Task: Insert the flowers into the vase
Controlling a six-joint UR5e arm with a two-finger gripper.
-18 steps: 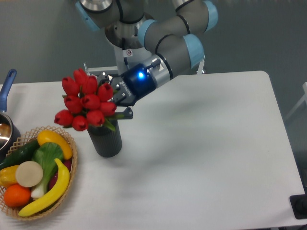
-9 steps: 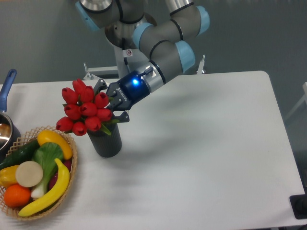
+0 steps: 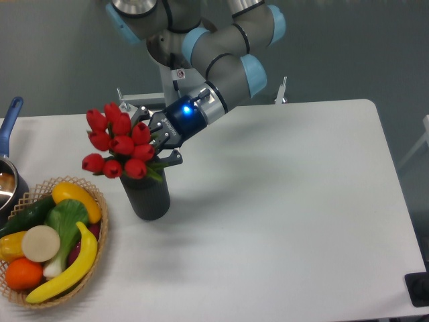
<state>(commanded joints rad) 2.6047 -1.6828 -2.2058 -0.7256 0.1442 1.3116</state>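
The flowers [image 3: 115, 143] are a tight bunch of red tulip buds with green leaves, tilted to the left just above the vase. The vase [image 3: 147, 196] is a dark ribbed cylinder standing upright on the white table. Its mouth is hidden behind the lower buds and leaves. My gripper [image 3: 158, 143] is shut on the flowers at their stems, to the right of the buds and above the vase's right rim. A blue light glows on the gripper body. I cannot tell if the stems touch the vase's mouth.
A wicker basket [image 3: 94, 268] of toy fruit and vegetables sits at the front left, close to the vase. A metal pot with a blue handle [image 3: 8, 121] stands at the left edge. The white table [image 3: 288, 221] stretches to the right.
The gripper and the bunch have moved down and tilted a little, staying just over the vase. The vase has not moved.
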